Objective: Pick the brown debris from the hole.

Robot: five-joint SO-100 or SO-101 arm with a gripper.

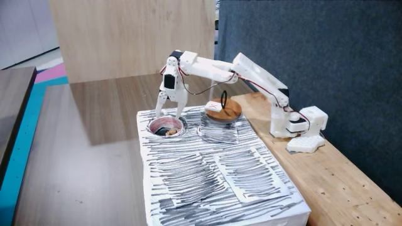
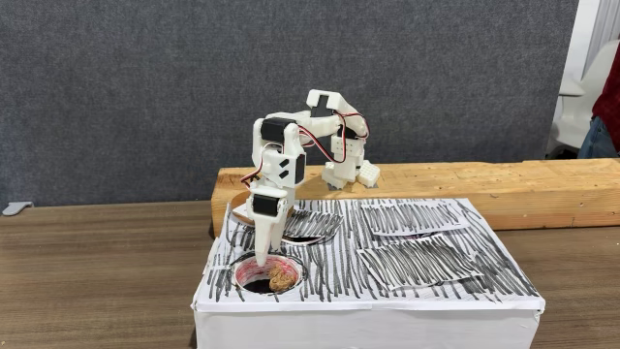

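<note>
Debris (image 2: 280, 280) sits down in the hole (image 2: 244, 267) — a small brown lump, near the side of the hole closest to the camera in a fixed view. The hole has a pink-white rim and is cut in the top of a white box (image 2: 417, 291) covered in black scribbles. In another fixed view the debris (image 1: 168, 131) shows as a small brown bit inside the same hole (image 1: 178, 128). The white arm (image 1: 213, 68) reaches out from a wooden beam (image 2: 484, 184) and bends down over the hole. Its gripper (image 2: 267, 254) points straight down, with the tips at the rim, just above the debris. The fingers are part open. A round wooden disc (image 1: 224, 112) with a black loop lies beside the hole.
</note>
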